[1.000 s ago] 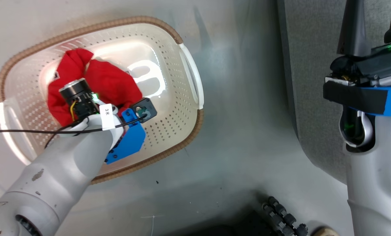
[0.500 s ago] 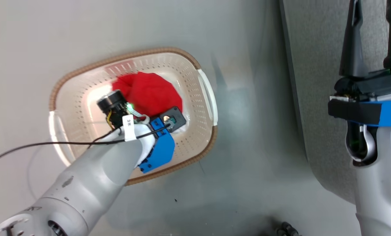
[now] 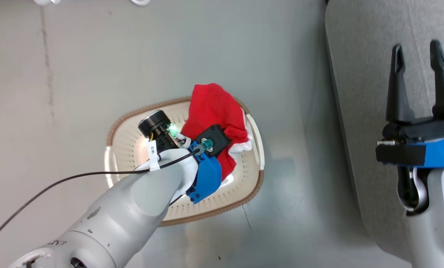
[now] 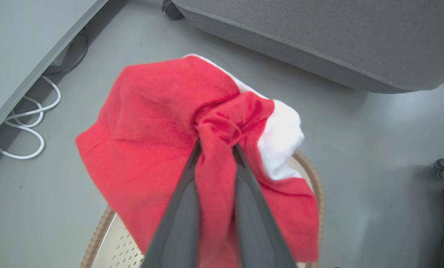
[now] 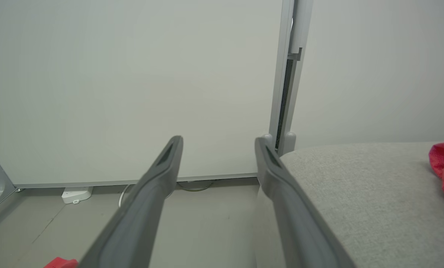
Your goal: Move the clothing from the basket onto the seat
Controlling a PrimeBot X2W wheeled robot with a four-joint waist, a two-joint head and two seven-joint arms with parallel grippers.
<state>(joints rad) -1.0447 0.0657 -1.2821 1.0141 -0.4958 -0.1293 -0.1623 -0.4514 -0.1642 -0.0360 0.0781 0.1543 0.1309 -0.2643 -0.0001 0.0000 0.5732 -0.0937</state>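
My left gripper (image 4: 216,145) is shut on a bunched fold of a red garment (image 4: 151,126) with white trim (image 4: 281,137). The garment hangs above the cream basket (image 3: 122,123). In the head view the red garment (image 3: 214,108) spreads past the left wrist, which hides the fingers. My right gripper (image 3: 417,56) stands open and empty over the grey seat (image 3: 355,74). The right wrist view shows that gripper (image 5: 218,143) beside the seat's edge (image 5: 355,186). A second red garment (image 5: 443,167) lies on the seat at the far right.
Grey floor surrounds the basket. The seat's long side (image 4: 318,37) runs just beyond the basket. White cables (image 4: 21,123) lie under a pale panel at the left. A black cable (image 3: 58,182) trails from my left arm. A pale wall and a white plug (image 5: 76,193) stand ahead.
The head camera has risen, so the basket looks smaller. My left gripper has lifted the red garment off the basket floor and carried it towards the right rim. The right gripper stays open.
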